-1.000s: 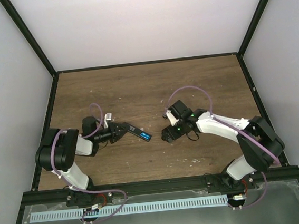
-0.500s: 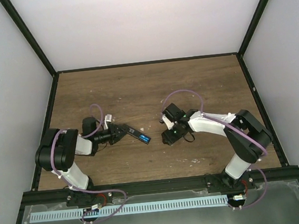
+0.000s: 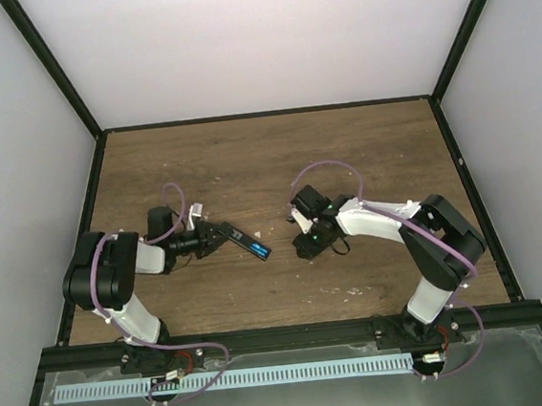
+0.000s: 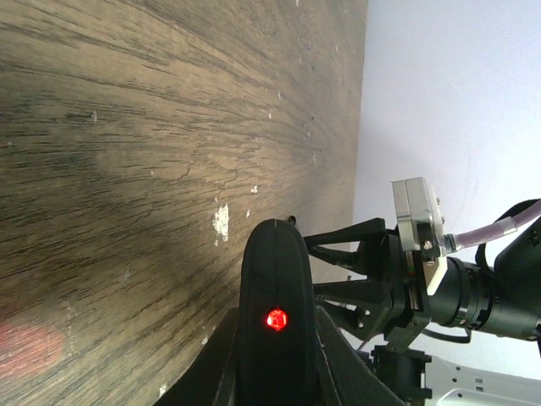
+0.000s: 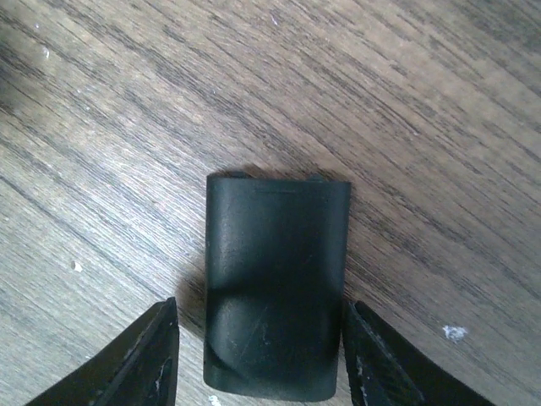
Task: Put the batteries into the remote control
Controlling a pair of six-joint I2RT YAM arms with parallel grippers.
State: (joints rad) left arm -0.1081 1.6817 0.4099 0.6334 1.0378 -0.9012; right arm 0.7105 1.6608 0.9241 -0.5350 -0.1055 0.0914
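Observation:
My left gripper (image 3: 219, 239) is shut on the slim black remote control (image 3: 244, 243) and holds it pointing right, just above the table. A bright blue battery (image 3: 262, 251) shows at the remote's far end. In the left wrist view the remote (image 4: 275, 296) sits between my fingers and a red light glows on it. My right gripper (image 3: 306, 248) is low over the table, open. Its fingers (image 5: 157, 355) stand on either side of a small black battery cover (image 5: 275, 288) that lies flat on the wood, with gaps on both sides.
The brown wooden table (image 3: 266, 155) has black frame rails round it and white walls behind. Small white specks (image 3: 354, 291) lie near the front right. The right gripper's body (image 4: 406, 279) shows close beyond the remote in the left wrist view.
My right arm has drawn its elbow in and shifted a little to the left, with the gripper staying low over the cover. The left gripper with the remote has barely moved.

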